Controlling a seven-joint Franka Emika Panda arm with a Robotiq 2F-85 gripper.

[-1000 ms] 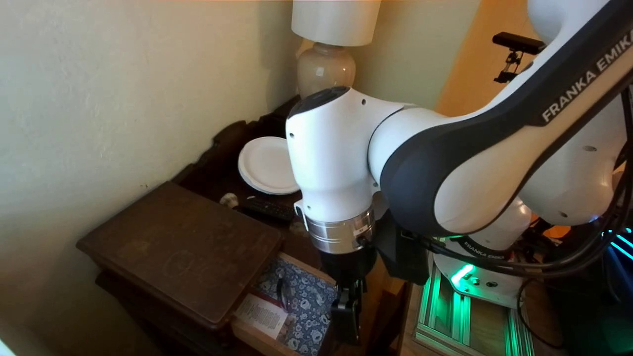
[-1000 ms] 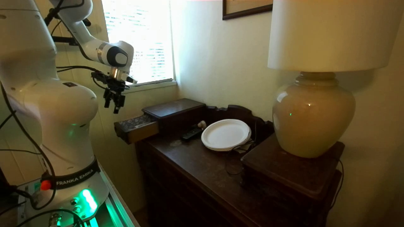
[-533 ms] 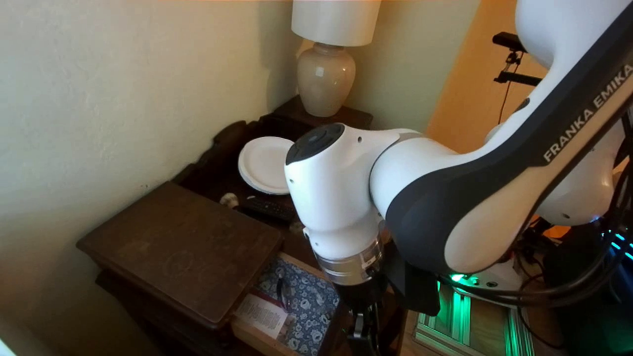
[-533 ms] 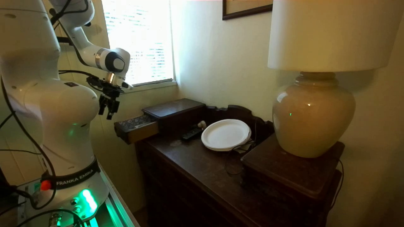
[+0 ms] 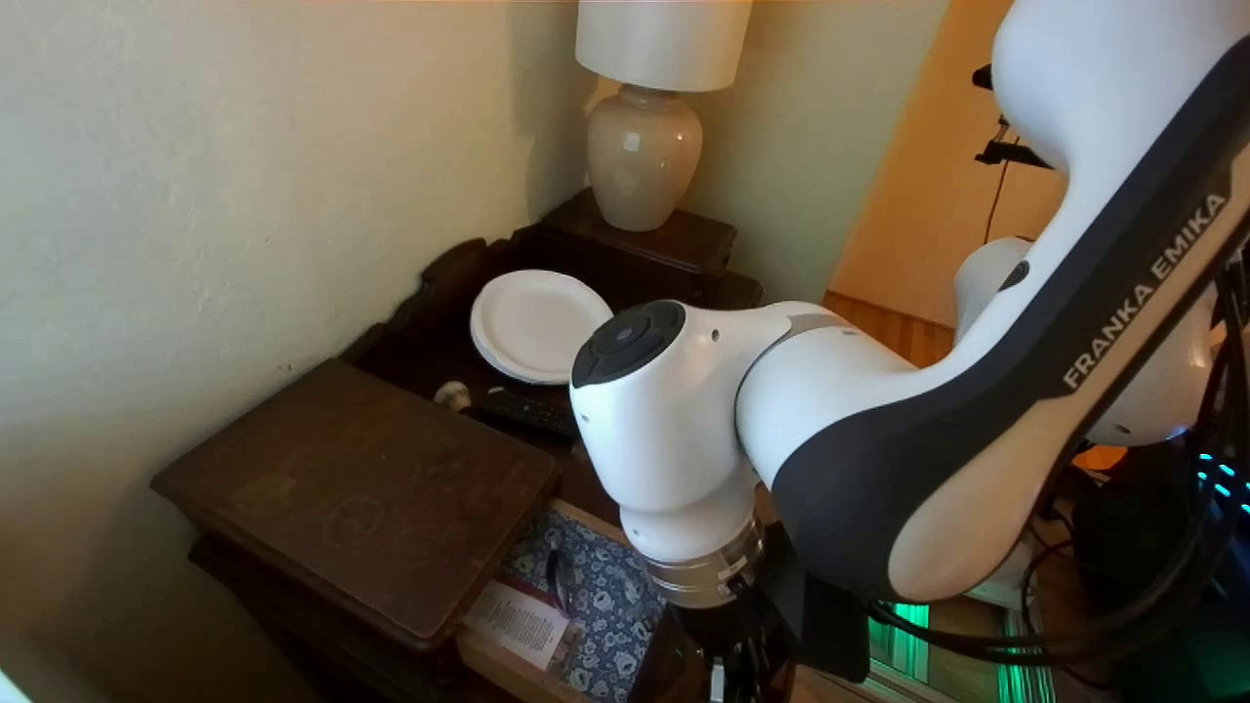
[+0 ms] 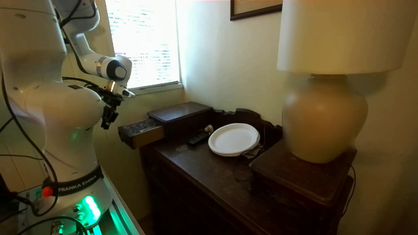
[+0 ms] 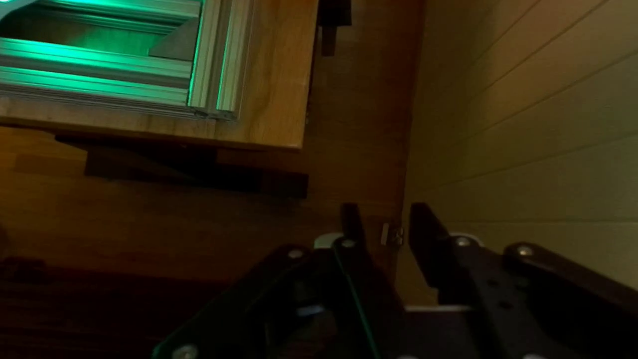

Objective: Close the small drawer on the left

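The small drawer (image 5: 613,586) (image 6: 147,137) is pulled out of its dark wooden box (image 5: 352,488) at the end of the dresser top. It shows a blue patterned lining and a paper with print. My gripper (image 6: 106,126) hangs apart from the drawer, off its front end and pointing down. In an exterior view the fingertips drop below the bottom edge, near the front of the drawer. Between the fingers (image 7: 423,234) in the wrist view is a moderate gap with nothing in it, so the gripper is partly open. The drawer does not show in the wrist view.
White plates (image 6: 234,139), a remote (image 6: 198,138) and a lamp (image 6: 325,120) stand on the dresser (image 6: 196,173). Below the gripper, the wrist view shows the robot's wooden base table (image 7: 276,75), the floor (image 7: 359,124) and a panelled wall (image 7: 528,124) close by.
The arm has lowered, and the gripper has moved down and away from the drawer, beyond its front end. The fingers have come closer together. The drawer has stayed where it was.
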